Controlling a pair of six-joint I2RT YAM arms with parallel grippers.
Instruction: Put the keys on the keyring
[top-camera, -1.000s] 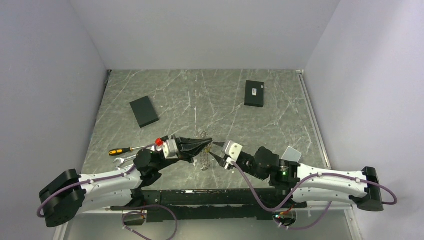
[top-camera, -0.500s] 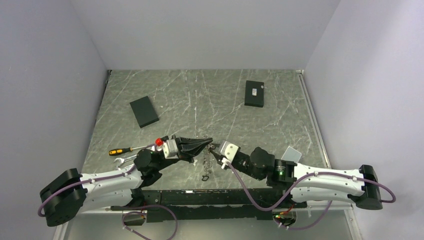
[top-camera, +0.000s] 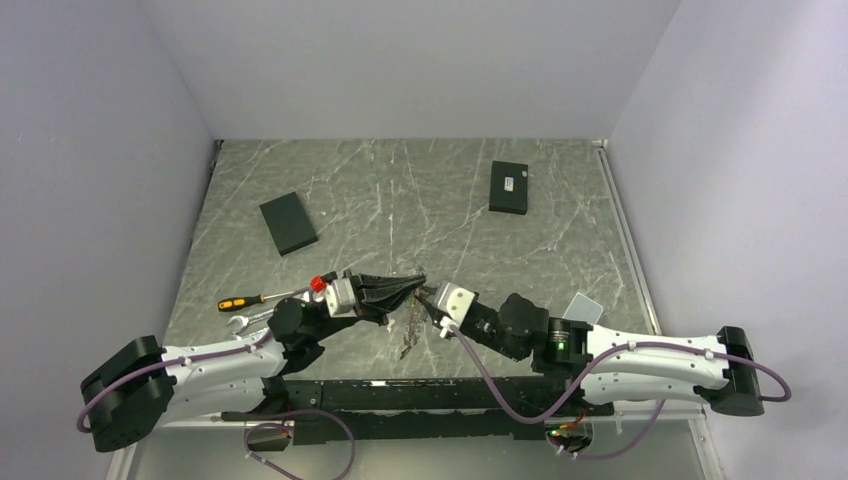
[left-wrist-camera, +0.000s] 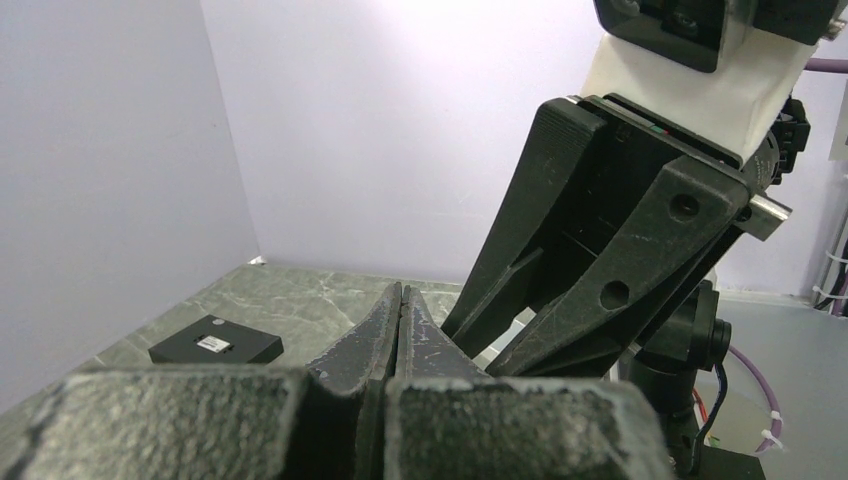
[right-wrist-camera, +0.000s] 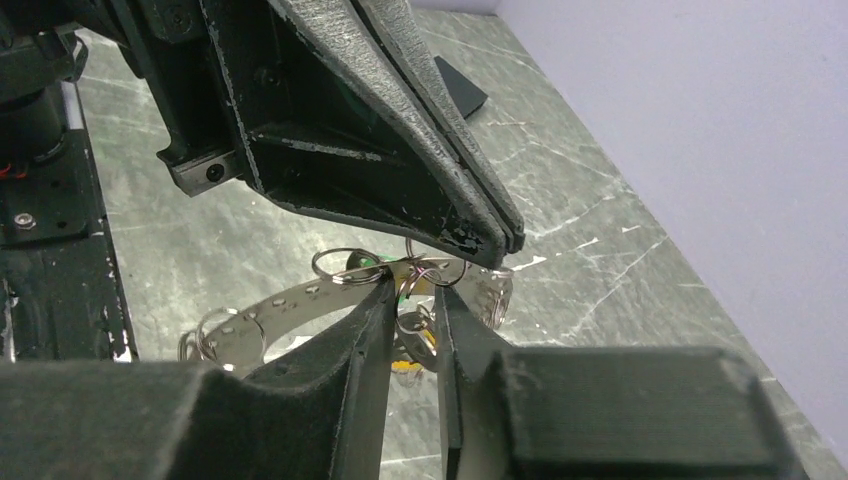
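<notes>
My left gripper (top-camera: 418, 283) is shut, and its fingertips (right-wrist-camera: 492, 238) pinch the top of the keyring (right-wrist-camera: 290, 300), a thin silver band with holes and small split rings. The keyring hangs below the two grippers in the top view (top-camera: 409, 330). My right gripper (right-wrist-camera: 412, 290) meets it tip to tip, also seen in the top view (top-camera: 432, 300). Its jaws stand a narrow gap apart, closed across a small split ring (right-wrist-camera: 420, 279). A key with a yellow head (right-wrist-camera: 405, 366) hangs from that ring. In the left wrist view the left gripper (left-wrist-camera: 402, 290) is shut; the keyring is hidden there.
An orange-handled screwdriver (top-camera: 255, 299) and a wrench (top-camera: 245, 320) lie left of the left arm. Two black boxes lie at the back left (top-camera: 288, 223) and back right (top-camera: 509, 187). A grey card (top-camera: 583, 307) lies by the right arm.
My right gripper has barely moved, still at the left gripper's tips. The hanging keyring has shifted and swung below them. The left arm has stayed put.
</notes>
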